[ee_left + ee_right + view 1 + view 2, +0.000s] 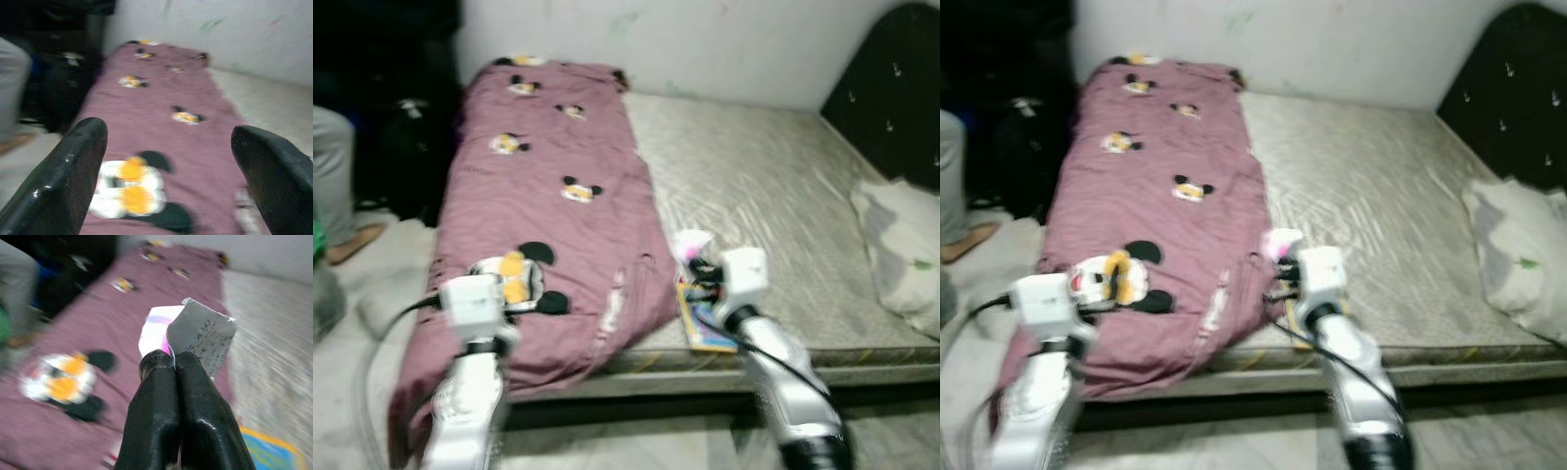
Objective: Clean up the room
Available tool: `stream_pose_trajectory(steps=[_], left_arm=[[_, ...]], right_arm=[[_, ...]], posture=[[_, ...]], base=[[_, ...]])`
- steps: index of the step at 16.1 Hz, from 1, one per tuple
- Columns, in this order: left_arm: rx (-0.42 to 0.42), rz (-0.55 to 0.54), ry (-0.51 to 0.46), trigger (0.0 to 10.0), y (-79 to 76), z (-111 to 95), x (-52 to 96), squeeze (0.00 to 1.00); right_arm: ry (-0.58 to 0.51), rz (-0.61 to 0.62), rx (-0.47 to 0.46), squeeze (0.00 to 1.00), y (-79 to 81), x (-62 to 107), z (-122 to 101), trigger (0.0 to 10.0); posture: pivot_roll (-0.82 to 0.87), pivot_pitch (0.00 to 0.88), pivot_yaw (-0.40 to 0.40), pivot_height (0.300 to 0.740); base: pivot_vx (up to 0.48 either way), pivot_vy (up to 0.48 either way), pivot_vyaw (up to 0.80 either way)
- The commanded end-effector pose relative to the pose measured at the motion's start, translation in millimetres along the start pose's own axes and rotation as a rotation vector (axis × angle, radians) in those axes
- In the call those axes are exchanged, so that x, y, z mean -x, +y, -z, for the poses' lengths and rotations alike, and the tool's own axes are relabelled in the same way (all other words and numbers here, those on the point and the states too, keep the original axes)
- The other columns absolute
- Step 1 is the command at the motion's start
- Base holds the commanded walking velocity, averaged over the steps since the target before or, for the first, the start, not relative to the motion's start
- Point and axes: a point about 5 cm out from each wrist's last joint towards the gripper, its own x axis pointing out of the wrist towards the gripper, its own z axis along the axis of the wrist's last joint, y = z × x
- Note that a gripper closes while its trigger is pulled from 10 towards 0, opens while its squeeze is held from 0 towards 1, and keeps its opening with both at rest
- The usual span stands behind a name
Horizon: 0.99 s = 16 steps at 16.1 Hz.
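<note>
We hold our right gripper (174, 363) pinched tight on a small crumpled white-and-pink paper wrapper (195, 335), which sticks up past the fingertips; the grip is at its lower edge, we judge so the litter can be carried off the bed without slipping; in the head views the gripper hangs above the near edge of the bare grey mattress (773, 186), just beside the hem of the mauve cartoon-mouse blanket (553, 211). A flat, colourful blue-and-yellow booklet (705, 328) lies on the mattress at that near edge, under the wrist; it looks like another thing to tidy. Our left gripper (168, 147) is spread wide and holds nothing, poised over the blanket's near end, probably ready for it. A pale pillow (901, 245) sits at the mattress's right edge, by the dark headboard (891, 93); a person's leg (335, 181) stands at the left.
</note>
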Motion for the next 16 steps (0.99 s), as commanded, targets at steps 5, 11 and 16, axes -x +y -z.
stream_pose_trajectory(steps=[5, 11, 16], left_arm=[[0.026, 0.030, -0.010, 10.0, -11.2, -2, -3.6, 0.00], [0.016, 0.021, -0.033, 10.0, -12.7, -7, -7.2, 0.00], [-0.001, -0.005, -0.081, 10.0, -14.2, -20, -14.6, 0.00]], right_arm=[[-0.011, 0.030, 0.023, 0.00, -10.7, 2.0, -3, 10.0], [-0.030, 0.015, 0.004, 0.00, -5.2, -0.7, -6, 10.0], [-0.071, -0.029, 0.012, 0.00, 4.6, -6.4, -17, 10.0]], posture=[[-0.04, 0.049, -0.132, 0.740], [-0.04, 0.051, -0.126, 0.740], [-0.04, 0.096, -0.122, 0.740]], base=[[0.000, 0.480, 0.00], [0.000, 0.467, 0.00], [0.000, 0.000, 0.08]])
